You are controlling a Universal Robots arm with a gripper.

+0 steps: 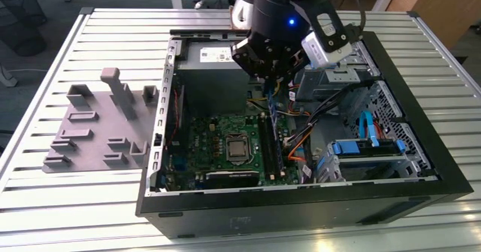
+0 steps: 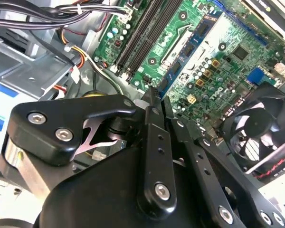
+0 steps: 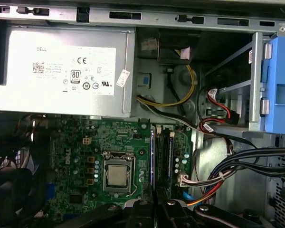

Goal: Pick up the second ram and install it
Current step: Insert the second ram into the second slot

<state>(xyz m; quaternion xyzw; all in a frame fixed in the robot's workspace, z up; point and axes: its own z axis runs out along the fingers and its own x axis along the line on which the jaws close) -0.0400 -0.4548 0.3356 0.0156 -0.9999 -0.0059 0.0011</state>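
Note:
My gripper [image 1: 269, 77] hangs over the open computer case [image 1: 421, 167], well above the motherboard [image 1: 225, 145]. In both wrist views its fingers [image 2: 152, 137] stand close together. A thin blue edge between them is the second ram [image 2: 159, 105], seen edge-on. The gripper [image 3: 156, 203] lines up roughly with the long black memory slots [image 3: 164, 152], which lie beside the processor socket [image 3: 118, 173]. My gripper holds the stick with a blue edge [image 3: 154, 152].
A grey tray [image 1: 83, 133] with upright blocks lies on the slatted table on the exterior view's left. Inside the case are the power supply [image 3: 61, 71], cable bundles [image 3: 237, 166], a blue drive bracket [image 1: 361, 147] and a fan [image 2: 256, 133].

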